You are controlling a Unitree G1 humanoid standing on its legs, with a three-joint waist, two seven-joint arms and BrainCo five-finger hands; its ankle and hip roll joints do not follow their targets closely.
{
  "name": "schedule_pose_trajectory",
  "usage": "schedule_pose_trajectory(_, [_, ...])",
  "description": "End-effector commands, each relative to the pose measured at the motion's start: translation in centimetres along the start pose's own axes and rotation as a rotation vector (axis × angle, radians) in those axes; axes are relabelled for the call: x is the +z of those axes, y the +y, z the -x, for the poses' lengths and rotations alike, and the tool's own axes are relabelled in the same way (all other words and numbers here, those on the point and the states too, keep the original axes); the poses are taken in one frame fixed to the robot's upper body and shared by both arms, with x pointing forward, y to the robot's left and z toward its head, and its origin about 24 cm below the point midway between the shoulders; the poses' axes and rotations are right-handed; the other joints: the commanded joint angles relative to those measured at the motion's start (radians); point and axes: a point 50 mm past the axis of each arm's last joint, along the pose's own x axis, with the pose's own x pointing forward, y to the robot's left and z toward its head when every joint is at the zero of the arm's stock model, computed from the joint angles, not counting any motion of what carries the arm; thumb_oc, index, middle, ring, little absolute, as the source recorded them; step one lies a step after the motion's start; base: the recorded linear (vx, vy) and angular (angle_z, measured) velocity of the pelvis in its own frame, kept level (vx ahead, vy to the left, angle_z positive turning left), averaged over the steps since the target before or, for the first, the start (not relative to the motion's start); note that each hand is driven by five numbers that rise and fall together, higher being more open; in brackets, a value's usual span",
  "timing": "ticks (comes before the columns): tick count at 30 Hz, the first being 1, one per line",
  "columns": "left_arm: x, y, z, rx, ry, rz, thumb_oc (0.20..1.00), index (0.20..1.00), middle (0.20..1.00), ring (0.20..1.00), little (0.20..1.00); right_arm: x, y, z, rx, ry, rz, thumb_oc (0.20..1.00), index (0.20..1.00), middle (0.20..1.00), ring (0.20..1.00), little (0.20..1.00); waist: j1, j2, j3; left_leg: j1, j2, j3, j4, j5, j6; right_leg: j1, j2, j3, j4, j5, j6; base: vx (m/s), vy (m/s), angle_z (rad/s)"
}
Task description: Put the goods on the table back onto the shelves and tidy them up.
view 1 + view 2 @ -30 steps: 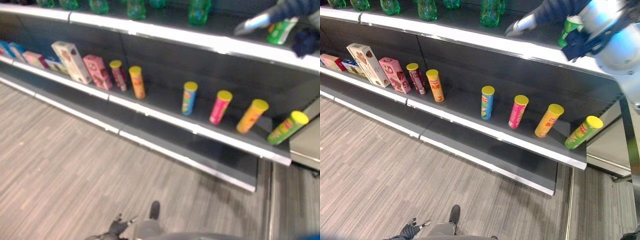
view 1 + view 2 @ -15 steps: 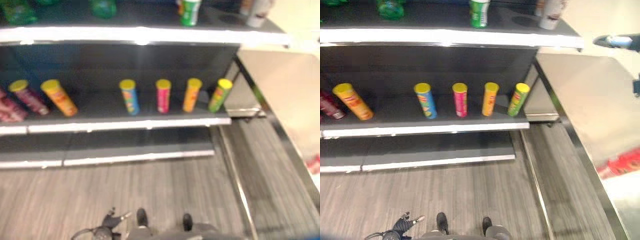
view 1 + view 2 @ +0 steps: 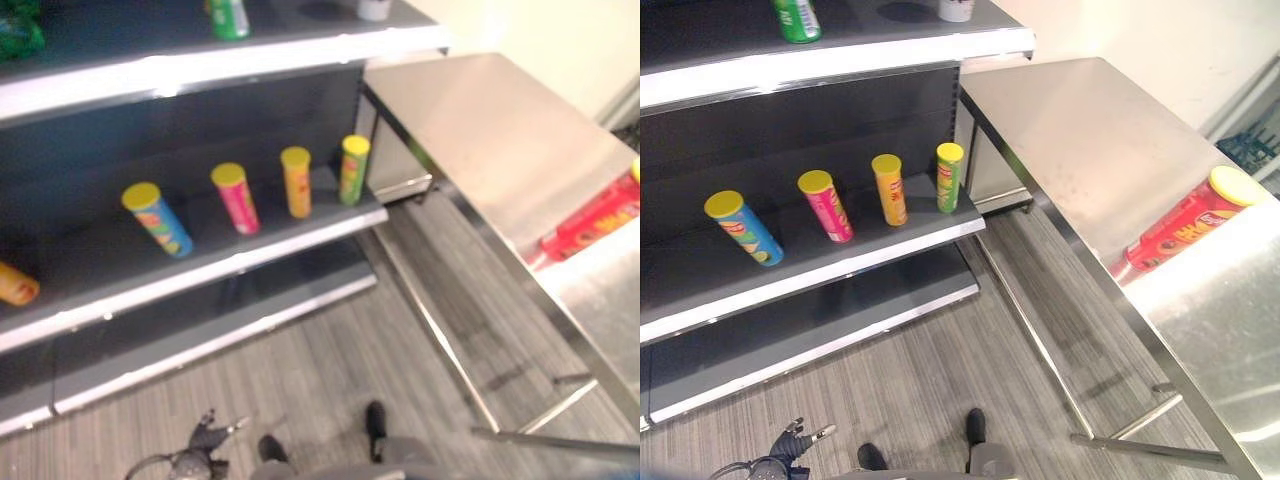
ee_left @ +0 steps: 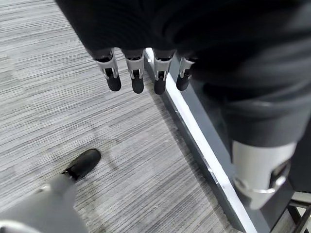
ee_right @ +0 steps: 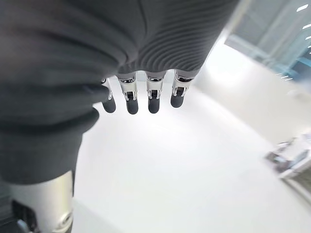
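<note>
Since the earlier pictures the camera had swung right, bringing the steel table [image 3: 1080, 130] into sight beside the shelf [image 3: 820, 270]. Nearest, both hands hung empty with fingers straight: left hand [image 4: 141, 73] over the floor, right hand [image 5: 146, 92] in open air. Farther off, a red can [image 3: 1180, 225] stood on the table, probably the next item to fetch. Four cans [image 3: 850, 205] stood on the shelf.

Brushed, shiny metal table [image 3: 1090, 140]; matt dark shelves [image 3: 790, 260]; glossy red can [image 3: 1185, 228].

Orange can [image 3: 12, 284] cut by edge.
</note>
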Motion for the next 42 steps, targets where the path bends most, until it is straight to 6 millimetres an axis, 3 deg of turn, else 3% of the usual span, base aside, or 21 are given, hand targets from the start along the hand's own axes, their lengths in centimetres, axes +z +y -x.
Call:
schedule_pose_trajectory(1, [0.7,1.4,-0.3,0.032,-0.031,-0.047,1.0,1.0,1.0,1.0,1.0,0.7,-2.5,-0.7,-0.089,-0.036,-0.034,1.0,1.0,1.0,1.0,1.0,0.063,-0.049,-0.047,0.027,0.02,-0.072,0.063,-0.14,-0.048,0.001,-0.052,-0.086,0.034,-0.051,0.109,0.06,-0.118,-0.21])
schedule_pose_trajectory(2, [0.8,1.4,-0.3,0.031,-0.031,-0.047,1.0,1.0,1.0,1.0,1.0,0.7,-2.6,-0.7,-0.089,-0.036,-0.033,1.0,1.0,1.0,1.0,1.0,0.064,-0.048,-0.046,0.029,0.02,-0.072,0.062,-0.139,-0.048,0.002,-0.052,-0.086,0.035,-0.052,0.109,0.14,-0.233,-0.24])
schedule_pose_trajectory(6, [1.0,0.9,-0.2,-0.018,-0.05,-0.075,1.0,1.0,1.0,1.0,1.0,0.9,-2.1,-1.2,-0.018,-0.038,-0.092,1.0,1.0,1.0,1.0,1.0,0.06,-0.035,-0.027,0.022,0.118,-0.089,0.239,-0.143,-0.076,0.034,0.002,-0.094,0.094,-0.157,0.069,0.09,-0.236,-0.1])
schedule_pose_trajectory(8, [1.8,0.9,-0.3,-0.021,-0.078,-0.073,1.0,1.0,1.0,1.0,1.0,1.5,-1.4,-1.9,0.01,-0.059,-0.117,1.0,1.0,1.0,1.0,1.0,0.089,-0.036,0.013,-0.056,0.166,-0.205,0.418,-0.052,-0.084,0.051,0.039,-0.072,0.121,-0.179,0.024,0.0,-0.241,-0.32])
schedule_pose_trajectory(9, [1.9,0.7,-0.3,-0.031,-0.083,-0.083,1.0,1.0,1.0,1.0,1.0,1.6,-1.3,-2.1,0.013,-0.062,-0.141,1.0,1.0,1.0,1.0,1.0,0.097,-0.041,0.022,-0.088,0.152,-0.269,0.459,-0.039,-0.076,0.056,0.042,-0.065,0.12,-0.182,0.014,-0.04,-0.134,-0.61])
schedule_pose_trajectory(10, [1.8,0.7,-0.3,-0.031,-0.082,-0.083,1.0,1.0,1.0,1.0,1.0,1.6,-1.2,-2.1,0.013,-0.062,-0.142,1.0,1.0,1.0,1.0,1.0,0.095,-0.041,0.02,-0.091,0.152,-0.271,0.459,-0.039,-0.076,0.054,0.041,-0.067,0.12,-0.182,0.014,0.09,-0.09,-0.66])
schedule_pose_trajectory(11, [1.7,-0.3,-0.2,-0.075,-0.081,-0.095,1.0,1.0,1.0,1.0,1.0,1.8,0.0,-2.8,0.064,-0.06,-0.17,1.0,1.0,1.0,1.0,1.0,0.14,-0.05,0.034,-0.138,0.01,-0.454,0.391,-0.149,-0.06,0.086,0.043,-0.003,0.106,-0.194,0.015,0.11,-0.027,-0.4])
schedule_pose_trajectory(12, [1.7,-0.3,-0.2,-0.075,-0.081,-0.093,1.0,1.0,1.0,1.0,1.0,1.8,0.0,-2.8,0.065,-0.061,-0.171,1.0,1.0,1.0,1.0,1.0,0.137,-0.052,0.034,-0.136,0.006,-0.454,0.385,-0.144,-0.058,0.086,0.04,-0.004,0.105,-0.193,0.016,0.18,0.0,-0.38])
schedule_pose_trajectory(13, [1.8,-0.6,-0.2,-0.088,-0.089,-0.093,1.0,1.0,1.0,1.0,1.0,2.0,0.3,-2.9,0.08,-0.067,-0.179,1.0,1.0,1.0,1.0,1.0,0.148,-0.045,0.035,-0.133,-0.029,-0.51,0.332,-0.164,-0.059,0.099,0.045,0.021,0.098,-0.196,0.017,0.13,0.054,-0.57])
schedule_pose_trajectory(15, [2.4,-1.1,-0.3,-0.104,-0.113,-0.089,1.0,1.0,1.0,1.0,1.0,2.2,1.0,-3.3,0.1,-0.073,-0.183,1.0,1.0,1.0,1.0,1.0,0.181,-0.024,0.035,-0.152,-0.087,-0.655,0.201,-0.115,-0.05,0.106,0.066,0.071,0.084,-0.198,0.017,0.13,0.06,-0.63])
schedule_pose_trajectory(16, [2.4,-1.1,-0.2,-0.104,-0.112,-0.087,1.0,1.0,1.0,1.0,1.0,2.2,1.1,-3.4,0.101,-0.075,-0.184,1.0,1.0,1.0,1.0,1.0,0.178,-0.025,0.035,-0.147,-0.088,-0.655,0.193,-0.112,-0.05,0.108,0.065,0.07,0.084,-0.199,0.017,0.06,0.027,-0.66])
schedule_pose_trajectory(18, [2.3,-1.4,-0.3,-0.109,-0.108,-0.093,1.0,1.0,1.0,1.0,1.0,2.6,2.1,-3.8,0.116,-0.086,-0.192,1.0,1.0,1.0,1.0,1.0,0.188,-0.008,0.033,-0.15,-0.111,-0.735,0.132,-0.108,-0.051,0.116,0.082,0.116,0.088,-0.218,0.017,0.09,0.053,-0.98])
schedule_pose_trajectory(22, [2.3,-1.5,-0.3,-0.102,-0.105,-0.079,1.0,1.0,1.0,1.0,1.0,2.5,4.0,-3.7,0.165,-0.076,-0.225,1.0,1.0,1.0,1.0,1.0,0.181,0.021,-0.002,-0.085,-0.097,-0.671,0.046,-0.072,-0.042,0.117,0.073,0.144,0.079,-0.218,0.029,0.12,0.171,-0.65])
schedule_pose_trajectory(27, [2.1,-0.8,-0.4,-0.068,-0.09,-0.062,1.0,1.0,1.0,1.0,1.0,3.3,6.8,-4.3,0.252,-0.093,-0.229,1.0,1.0,1.0,1.0,1.0,0.192,0.015,-0.02,-0.048,-0.1,-0.591,0.017,-0.074,-0.029,0.099,0.045,0.171,0.075,-0.205,0.05,0.09,0.133,-0.68])
schedule_pose_trajectory(42, [0.5,-1.3,-0.1,-0.071,-0.032,-0.085,1.0,1.0,1.0,1.0,1.0,2.5,8.5,-5.0,0.296,-0.037,-0.156,1.0,1.0,1.0,1.0,1.0,0.224,-0.004,-0.008,-0.054,-0.108,-0.618,0.008,-0.078,-0.022,0.105,0.027,0.129,0.06,-0.203,0.056,0.03,0.008,0.04])
